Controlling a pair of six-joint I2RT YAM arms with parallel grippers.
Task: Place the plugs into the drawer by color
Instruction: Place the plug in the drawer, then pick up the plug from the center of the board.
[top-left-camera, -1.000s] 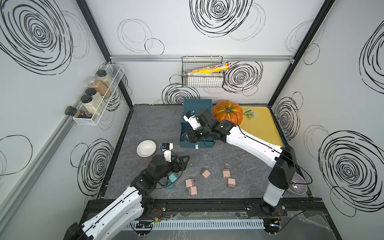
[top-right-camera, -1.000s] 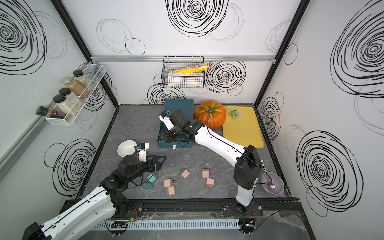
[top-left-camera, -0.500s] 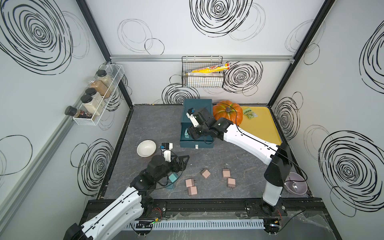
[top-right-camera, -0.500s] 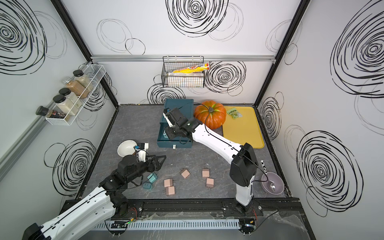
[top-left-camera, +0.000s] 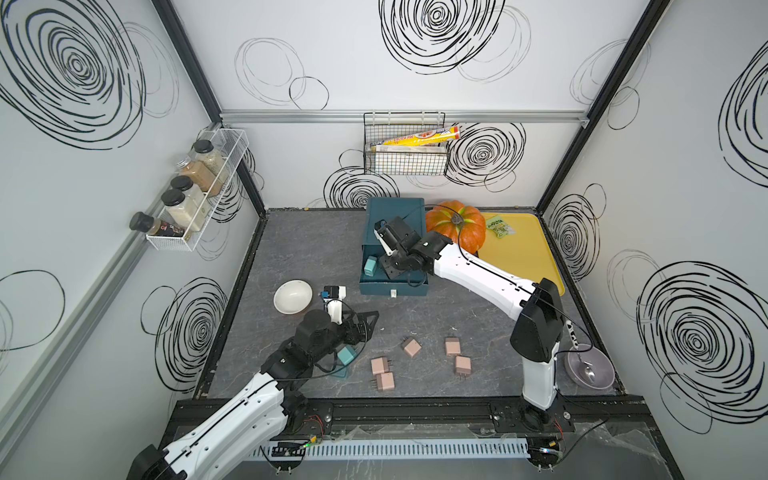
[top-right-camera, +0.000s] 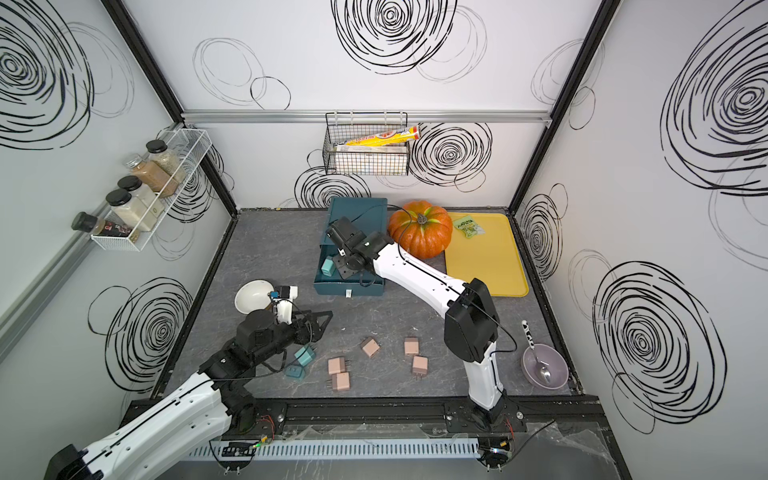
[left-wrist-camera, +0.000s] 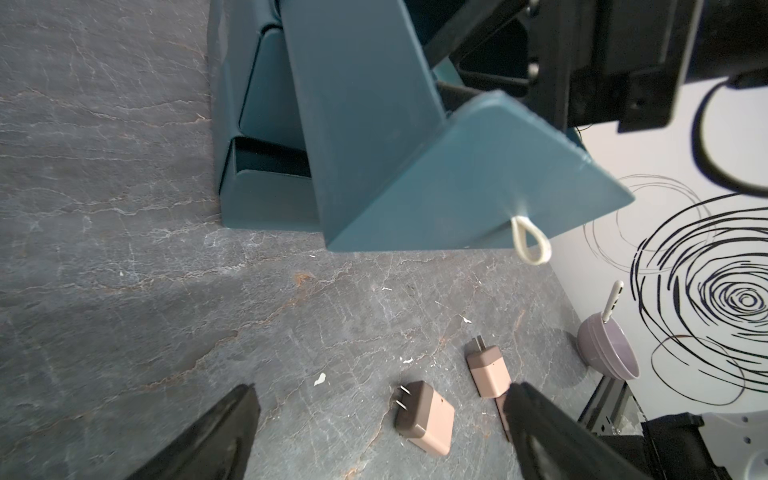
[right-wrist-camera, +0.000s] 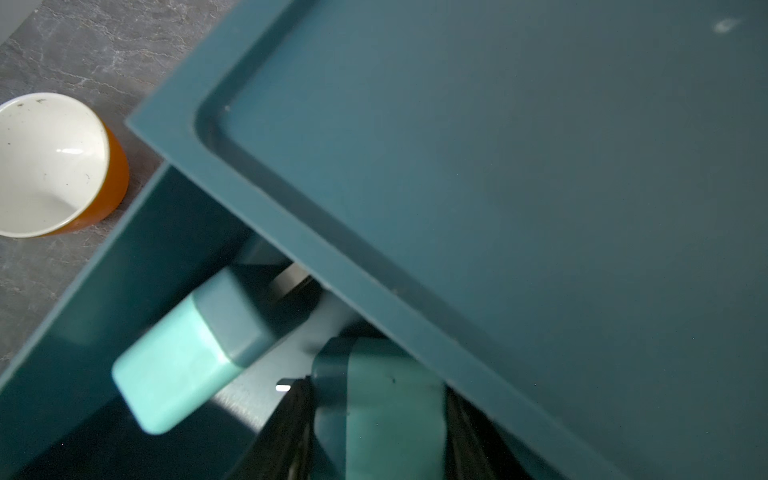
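Your right gripper (right-wrist-camera: 376, 401) pinches a teal plug (right-wrist-camera: 392, 424) inside the open drawer (top-left-camera: 392, 286), just beside a second teal plug (top-left-camera: 370, 265) lying there. Your left gripper (left-wrist-camera: 382, 390) is spread wide over the mat (top-left-camera: 311, 249). Two more teal plugs (top-left-camera: 346, 356) sit below its arm, five pink plugs (top-left-camera: 411, 347) near.

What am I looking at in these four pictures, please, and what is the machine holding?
Two white robot arms stand at a grey table. Two pictures look down from overhead; two come from cameras on the wrists. The right gripper reaches into the open drawer of a teal chest, shut on a teal plug; a second teal plug lies in that drawer. The left gripper hangs open and empty above the table. On the table lie five pink plugs and two teal plugs, plus a pumpkin, a yellow tray, a white bowl and a purple bowl with a spoon.
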